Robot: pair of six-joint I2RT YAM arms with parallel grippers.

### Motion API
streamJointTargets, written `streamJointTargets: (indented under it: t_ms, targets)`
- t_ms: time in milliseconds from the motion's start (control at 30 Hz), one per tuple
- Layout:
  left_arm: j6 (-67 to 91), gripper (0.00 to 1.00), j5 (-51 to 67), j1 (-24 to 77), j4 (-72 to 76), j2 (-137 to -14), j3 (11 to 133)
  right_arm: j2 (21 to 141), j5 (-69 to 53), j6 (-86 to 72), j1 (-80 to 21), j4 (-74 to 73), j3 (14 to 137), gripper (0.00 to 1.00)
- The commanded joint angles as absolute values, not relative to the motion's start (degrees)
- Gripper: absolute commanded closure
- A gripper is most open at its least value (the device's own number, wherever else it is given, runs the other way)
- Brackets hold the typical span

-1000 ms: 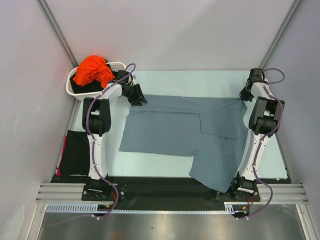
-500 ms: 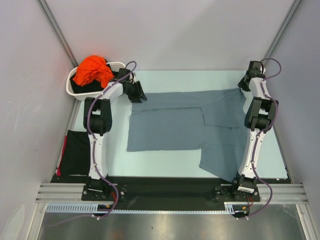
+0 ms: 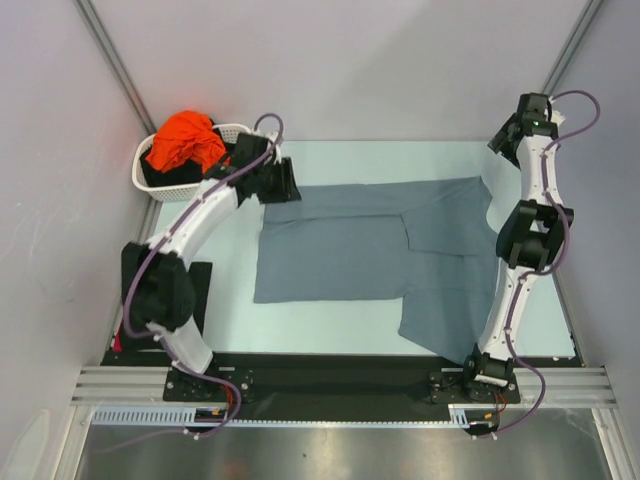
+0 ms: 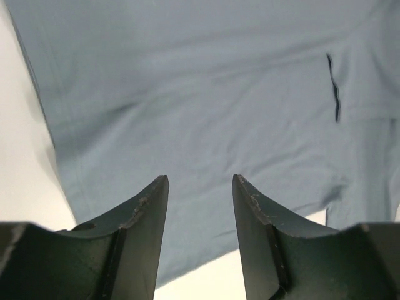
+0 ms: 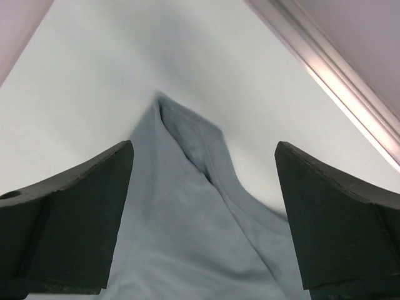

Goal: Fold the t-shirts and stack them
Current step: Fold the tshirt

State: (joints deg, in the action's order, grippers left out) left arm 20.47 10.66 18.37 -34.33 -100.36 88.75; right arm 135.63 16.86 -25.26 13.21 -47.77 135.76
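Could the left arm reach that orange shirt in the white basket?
Probably yes: the bright orange cloth shirt lies uncovered atop the white slotted plastic basket, and the left arm's open fingers hover nearby.

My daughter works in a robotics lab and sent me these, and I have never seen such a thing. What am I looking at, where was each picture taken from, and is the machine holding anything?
These are two robot arms bolted at the near edge of a pale table, each ending in a two-finger gripper. The wide picture comes from a fixed camera above and behind them. The other two come from small cameras on the wrists, so the dark wedges there are each arm's own fingers. A slate grey-blue t-shirt lies spread on the table. At the far left stands a white slotted basket with a bright orange t-shirt heaped in it. The left gripper hangs over the grey-blue shirt, and the right gripper over its far right corner. Both are open and hold nothing.
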Motion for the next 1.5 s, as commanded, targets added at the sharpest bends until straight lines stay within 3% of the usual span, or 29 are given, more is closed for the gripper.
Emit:
streamJointTargets:
  t_ms: [0,233,500,700,1033,1467]
  targets:
    - [21.9,0.5,9.8,19.1,-35.4,-92.1,77.0,126.1,20.0,-25.8,12.9,-55.3,134.6,0.0]
    - [31.4,0.49,5.7,19.2,-35.2,-76.2,56.5,104.4,14.0,-25.1,2.8,-45.8,109.2,0.0]
    - [48.5,0.53,3.8,17.3,-35.9,-68.2,42.7,93.4,8.2,-27.6,-13.2,-46.8,88.5,0.0]
    - [60.1,0.52,3.7,14.3,-34.9,-64.8,35.6,80.4,2.7,-29.8,-16.7,-41.2,72.4,0.14]
    - [67.2,0.54,-4.9,14.0,-38.0,-67.4,34.5,70.9,4.3,-28.0,-12.6,-49.7,66.9,0.11]
    - [65.8,0.6,-0.4,13.5,-30.1,-78.2,33.1,69.3,4.1,-22.9,-1.2,-57.7,67.7,0.11]
